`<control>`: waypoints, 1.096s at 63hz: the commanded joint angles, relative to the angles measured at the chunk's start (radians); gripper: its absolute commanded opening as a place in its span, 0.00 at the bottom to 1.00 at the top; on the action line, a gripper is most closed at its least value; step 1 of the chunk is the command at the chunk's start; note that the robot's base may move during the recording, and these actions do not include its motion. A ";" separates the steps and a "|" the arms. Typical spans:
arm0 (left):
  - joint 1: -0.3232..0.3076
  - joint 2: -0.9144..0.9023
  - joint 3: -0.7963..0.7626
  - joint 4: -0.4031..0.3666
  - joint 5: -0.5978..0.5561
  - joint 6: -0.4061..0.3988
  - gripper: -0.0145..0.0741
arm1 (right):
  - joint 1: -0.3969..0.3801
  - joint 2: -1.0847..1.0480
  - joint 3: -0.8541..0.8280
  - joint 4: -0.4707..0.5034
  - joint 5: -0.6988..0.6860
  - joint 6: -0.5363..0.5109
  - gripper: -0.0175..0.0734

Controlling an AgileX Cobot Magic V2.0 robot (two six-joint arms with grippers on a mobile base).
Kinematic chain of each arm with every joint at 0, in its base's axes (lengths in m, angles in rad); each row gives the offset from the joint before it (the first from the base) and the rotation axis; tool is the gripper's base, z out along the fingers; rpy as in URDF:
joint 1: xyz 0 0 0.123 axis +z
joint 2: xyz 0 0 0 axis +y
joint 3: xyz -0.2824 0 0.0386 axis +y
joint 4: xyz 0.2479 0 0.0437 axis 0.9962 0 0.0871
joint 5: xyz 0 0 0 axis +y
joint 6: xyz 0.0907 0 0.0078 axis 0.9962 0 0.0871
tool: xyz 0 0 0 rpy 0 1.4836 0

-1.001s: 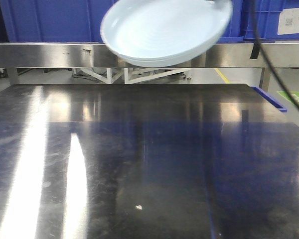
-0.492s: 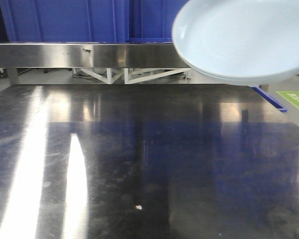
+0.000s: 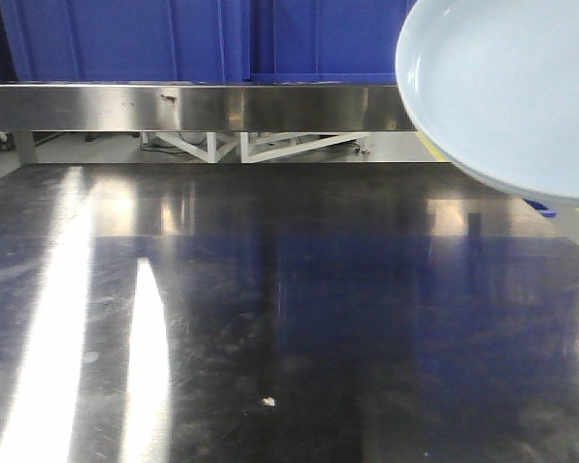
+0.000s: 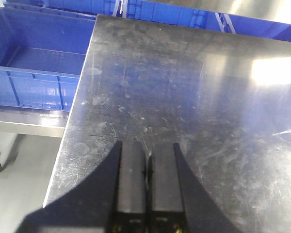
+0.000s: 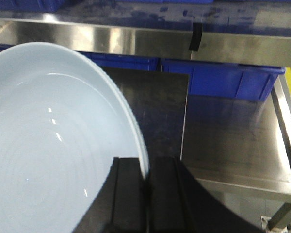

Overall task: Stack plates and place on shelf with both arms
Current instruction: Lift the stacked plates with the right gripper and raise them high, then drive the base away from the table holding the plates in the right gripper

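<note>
**Plates in the air, held by one edge, shelf not yet reached**

Plates (image 3: pixel 507 92) hang high at the right of the front view, tilted and well above the steel table (image 3: pixel 270 289), touching nothing below. From these views I cannot tell whether this is one plate or two stacked; only one pale, glossy bowl face shows clearly.

The right gripper (image 5: pixel 146 170) has its two fingers pinching the upturned rim, one on each side of it. The rest of the dish spreads out to the left of the wrist view with no other support.

The left gripper (image 4: pixel 148 155) hovers over the left part of the table with its fingers pressed together and nothing between them. It is near the edge where blue crates (image 4: pixel 34 73) sit lower down.

The stacking step looks finished or nearly so, and the step in hand seems to be the carry toward the shelf (image 3: pixel 174 106), the steel ledge across the back.

The next move probably calls for levelling the load and bringing the left arm across to take the opposite rim. A single pinch on a smooth rim gives little hold against the weight hanging off it. Lowering onto the ledge should be slow, with the fingers letting go only once the base rests flat.
</note>
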 commanded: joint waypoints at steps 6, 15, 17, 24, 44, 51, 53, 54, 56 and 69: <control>-0.009 0.001 -0.029 -0.005 -0.075 -0.004 0.26 | -0.007 -0.021 -0.022 0.001 -0.121 -0.005 0.25; -0.009 0.001 -0.029 -0.005 -0.075 -0.004 0.26 | -0.007 -0.021 -0.022 0.001 -0.121 -0.005 0.25; -0.009 0.001 -0.029 -0.005 -0.075 -0.004 0.26 | -0.007 -0.021 -0.022 0.001 -0.121 -0.005 0.25; -0.009 0.001 -0.029 -0.005 -0.075 -0.004 0.26 | -0.007 -0.021 -0.022 0.001 -0.120 -0.005 0.25; -0.009 0.001 -0.029 -0.005 -0.075 -0.004 0.26 | -0.007 -0.021 -0.022 0.001 -0.114 -0.005 0.25; -0.009 0.001 -0.029 -0.005 -0.075 -0.004 0.26 | -0.007 -0.021 -0.022 0.001 -0.114 -0.005 0.25; -0.009 0.001 -0.029 -0.005 -0.075 -0.004 0.26 | -0.007 -0.021 -0.022 0.001 -0.114 -0.005 0.25; -0.009 0.001 -0.029 -0.005 -0.075 -0.004 0.26 | -0.007 -0.021 -0.022 0.001 -0.114 -0.005 0.25; -0.009 0.001 -0.029 -0.005 -0.075 -0.004 0.26 | -0.007 -0.021 -0.022 0.001 -0.114 -0.005 0.25; -0.009 0.001 -0.029 -0.005 -0.075 -0.004 0.26 | -0.007 -0.021 -0.022 0.001 -0.114 -0.005 0.25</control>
